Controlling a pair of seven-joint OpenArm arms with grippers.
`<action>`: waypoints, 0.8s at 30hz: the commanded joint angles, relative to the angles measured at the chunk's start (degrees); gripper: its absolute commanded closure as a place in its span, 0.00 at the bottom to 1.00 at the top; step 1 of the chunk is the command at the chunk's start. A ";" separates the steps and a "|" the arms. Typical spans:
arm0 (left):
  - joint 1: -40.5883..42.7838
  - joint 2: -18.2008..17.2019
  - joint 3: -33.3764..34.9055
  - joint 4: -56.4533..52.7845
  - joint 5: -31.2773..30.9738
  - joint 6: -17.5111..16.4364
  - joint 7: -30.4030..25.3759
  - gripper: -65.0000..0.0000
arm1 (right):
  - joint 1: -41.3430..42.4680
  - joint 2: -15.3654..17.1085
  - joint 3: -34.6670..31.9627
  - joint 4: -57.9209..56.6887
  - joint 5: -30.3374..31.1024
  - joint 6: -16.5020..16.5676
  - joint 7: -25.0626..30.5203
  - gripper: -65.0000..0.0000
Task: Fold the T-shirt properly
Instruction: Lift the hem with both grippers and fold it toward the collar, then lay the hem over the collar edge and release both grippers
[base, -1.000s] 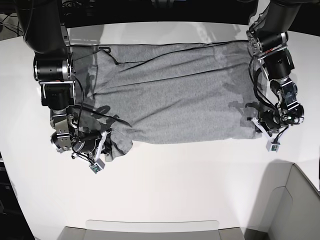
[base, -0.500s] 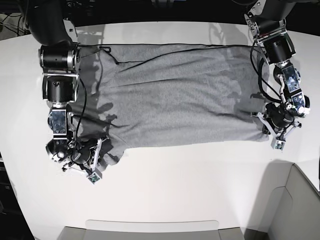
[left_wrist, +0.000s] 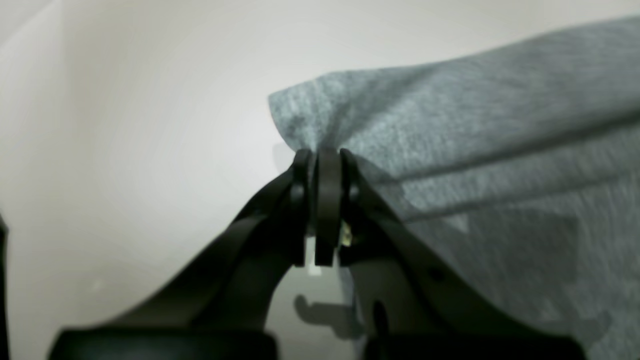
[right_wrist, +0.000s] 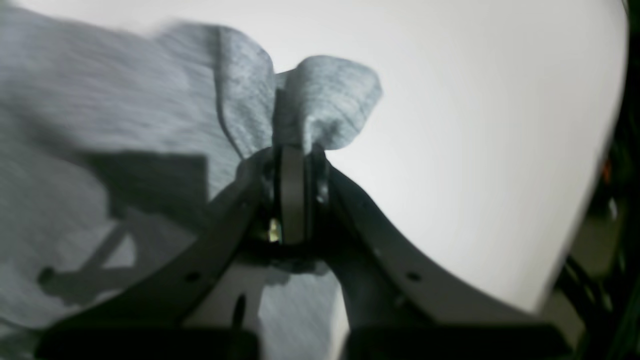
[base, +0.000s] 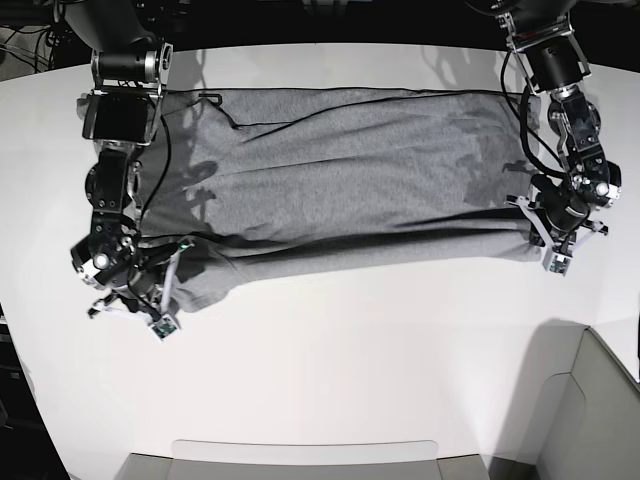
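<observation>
Left wrist view: left gripper (left_wrist: 320, 160) has its jaws pressed together on a corner of the grey T-shirt (left_wrist: 500, 150). Cloth runs off to the right and down, w/ a fold line across it. White table (left_wrist: 125, 125) fills the left half. Picture's a bit blurred.

Right wrist view: right gripper (right_wrist: 294, 152) is pinched tight on a bunched bit of the T-shirt (right_wrist: 100, 100); two small flaps of fabric stick up just past the fingertips. Rest of the shirt spreads to the left, gripper shadow lying on it. Bare table (right_wrist: 475, 150) to the right, dark edge of the room beyond.

Base view: T-shirt (base: 350, 170) lies spread across the far half of the table (base: 350, 380), long side running left to right, grey side up, no lettering showing. Near edge is lifted and rolled over into a long ridge between the two arms. Left gripper (base: 540, 238) holds the shirt's near corner at the picture's right; right gripper (base: 172, 285) holds the near corner at the picture's left, where the cloth is rumpled. Dark neckline shows at the far left corner.
</observation>
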 joint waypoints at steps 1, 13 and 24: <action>-0.21 -0.89 -0.24 1.20 0.04 0.29 -0.82 1.00 | 1.15 0.48 0.52 2.44 0.33 0.23 0.04 1.00; 9.73 -0.80 -3.49 8.50 0.04 0.29 -0.74 1.00 | -11.24 0.74 1.05 20.02 0.33 0.32 -7.52 1.00; 17.90 -0.62 -3.66 17.12 0.04 0.29 -0.74 1.00 | -16.96 0.65 5.53 26.53 0.24 3.71 -12.09 1.00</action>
